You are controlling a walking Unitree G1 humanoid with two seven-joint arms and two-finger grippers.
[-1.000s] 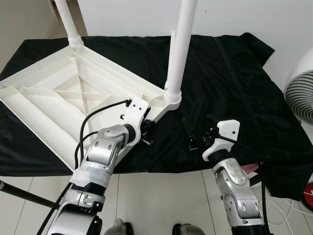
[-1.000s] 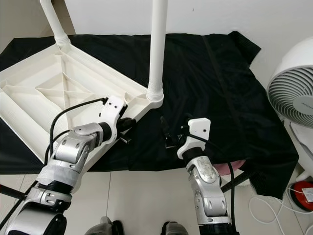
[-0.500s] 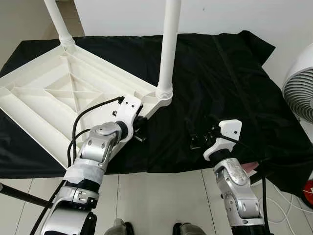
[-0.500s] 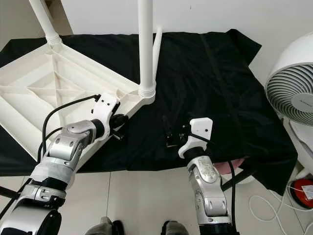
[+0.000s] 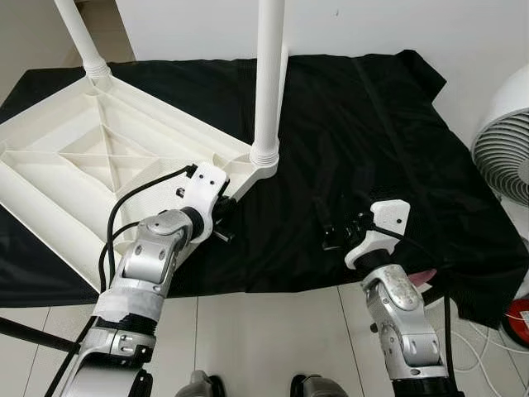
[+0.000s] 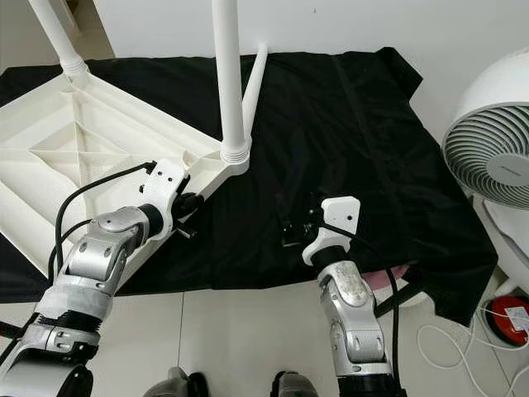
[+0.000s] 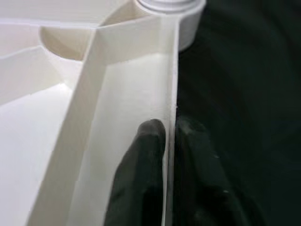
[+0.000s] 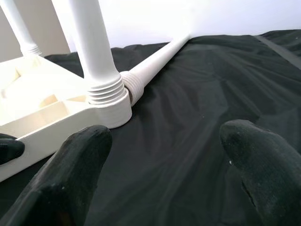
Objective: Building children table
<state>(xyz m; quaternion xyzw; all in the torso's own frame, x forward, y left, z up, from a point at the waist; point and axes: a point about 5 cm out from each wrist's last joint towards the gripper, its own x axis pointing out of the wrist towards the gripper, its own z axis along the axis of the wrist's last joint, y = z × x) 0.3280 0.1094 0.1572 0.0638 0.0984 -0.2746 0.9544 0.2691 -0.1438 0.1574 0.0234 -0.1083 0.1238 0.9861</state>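
Table top: the white plastic table top (image 5: 91, 178) lies upside down on the black cloth (image 5: 372, 141), its ribs facing up. It takes the left part of the cloth.
Fitted legs: one white leg (image 5: 269, 74) stands upright in the corner socket nearest to the robot's middle. Another leg (image 5: 76, 33) stands in the far corner socket.
Loose leg: a third white leg (image 6: 252, 78) lies flat on the cloth behind the near upright leg. In the right wrist view its threaded end (image 8: 134, 87) is just beside the corner socket (image 8: 110, 110).
Left gripper: the left gripper (image 5: 221, 222) is at the near edge of the table top, near the corner with the upright leg. In the left wrist view its two black fingers (image 7: 141, 174) are pressed together on the thin edge wall (image 7: 170, 117), one finger on each side of it.
Right gripper: the right gripper (image 5: 331, 223) hovers over bare cloth, to the right of the table top and apart from it. Its fingers (image 8: 80, 160) are wide apart with nothing between them.
Around: a white fan (image 6: 492, 149) stands at the right edge of the cloth. The floor (image 5: 264, 331) near the robot is of pale tiles. The wall (image 5: 413, 25) behind is white.
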